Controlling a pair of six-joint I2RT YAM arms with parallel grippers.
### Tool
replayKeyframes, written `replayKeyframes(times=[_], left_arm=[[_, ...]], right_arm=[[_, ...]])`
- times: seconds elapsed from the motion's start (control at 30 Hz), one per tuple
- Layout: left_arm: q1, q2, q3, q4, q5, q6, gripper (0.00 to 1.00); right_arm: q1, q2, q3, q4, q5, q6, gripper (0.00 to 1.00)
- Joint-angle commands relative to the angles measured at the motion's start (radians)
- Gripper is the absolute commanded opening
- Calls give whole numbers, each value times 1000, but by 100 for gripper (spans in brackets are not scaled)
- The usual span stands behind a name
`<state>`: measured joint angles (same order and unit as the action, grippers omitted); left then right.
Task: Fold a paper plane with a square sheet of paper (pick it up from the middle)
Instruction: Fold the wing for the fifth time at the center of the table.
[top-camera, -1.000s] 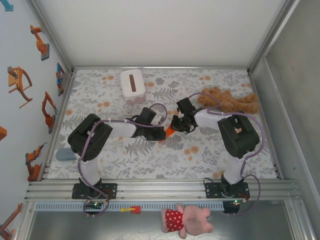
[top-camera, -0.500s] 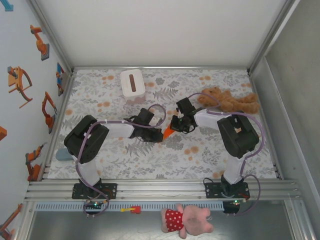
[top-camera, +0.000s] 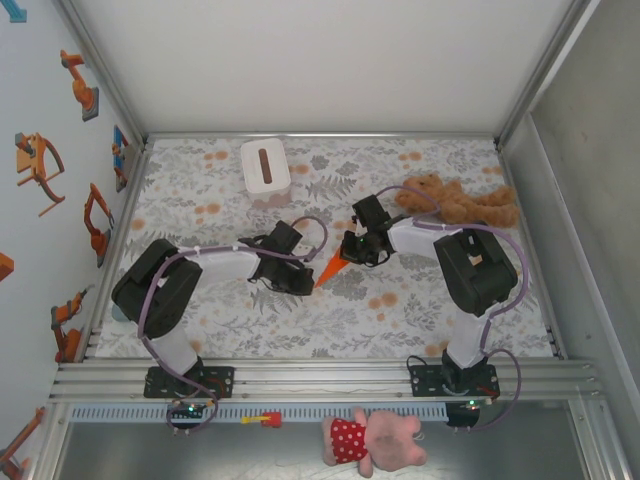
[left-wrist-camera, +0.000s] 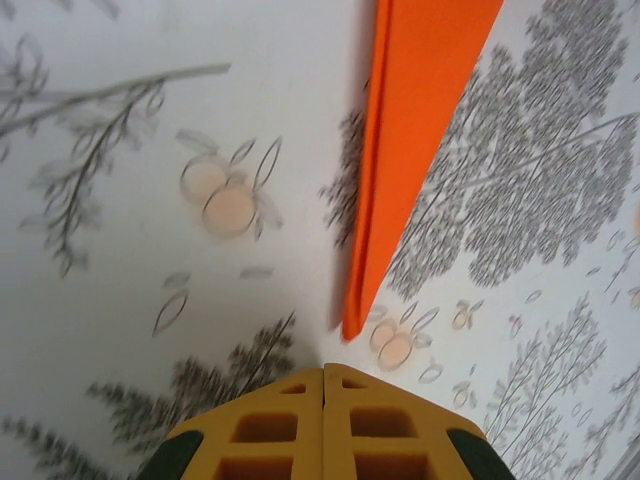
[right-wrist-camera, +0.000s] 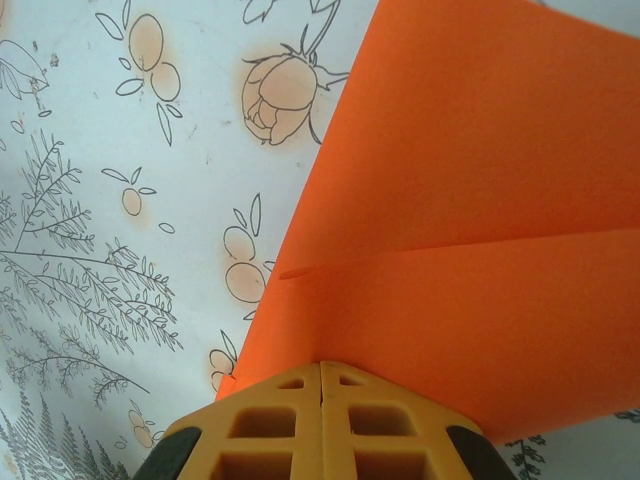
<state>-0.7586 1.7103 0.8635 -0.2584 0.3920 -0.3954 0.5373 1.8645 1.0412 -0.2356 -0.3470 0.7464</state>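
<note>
The paper plane (top-camera: 330, 266), a narrow bright-orange creased dart, is at the middle of the table (top-camera: 430, 320). The right gripper (right-wrist-camera: 321, 368) seems to pinch its wide end. The left gripper (left-wrist-camera: 323, 375) has its fingers pressed together, empty, near the tip.

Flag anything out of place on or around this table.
A pink plush toy lies off the table, beyond the front rail. The orange paper plane looks cleanly creased; nothing spilled or torn.
</note>
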Motion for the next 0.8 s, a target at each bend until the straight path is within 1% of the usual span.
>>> replayKeyframes(times=[0.0,0.13,0.2,0.27,0.33,0.43,0.57,0.77], left_arm=[[1,-62,-27,-171,-50,38,0],[2,-171,-22,-102,-59,-22,0],[2,-197,-27,-31,-68,-79,0],[0,-192,-31,53,-64,-145,0],[-3,-162,-28,136,-45,-200,0],[-10,-91,0,194,-27,-239,0],[-24,2,48,212,16,-249,0],[-26,71,88,210,0,-256,0]], right_arm=[[-8,83,-49,-138,118,-12,2],[-4,55,-72,-104,85,16,2],[5,35,-85,-80,69,37,2],[20,16,-94,-58,53,58,2],[38,1,-101,-29,36,84,2],[58,-22,-114,33,11,117,1],[59,-39,-120,82,-2,135,1],[59,-53,-116,93,-10,128,1]])
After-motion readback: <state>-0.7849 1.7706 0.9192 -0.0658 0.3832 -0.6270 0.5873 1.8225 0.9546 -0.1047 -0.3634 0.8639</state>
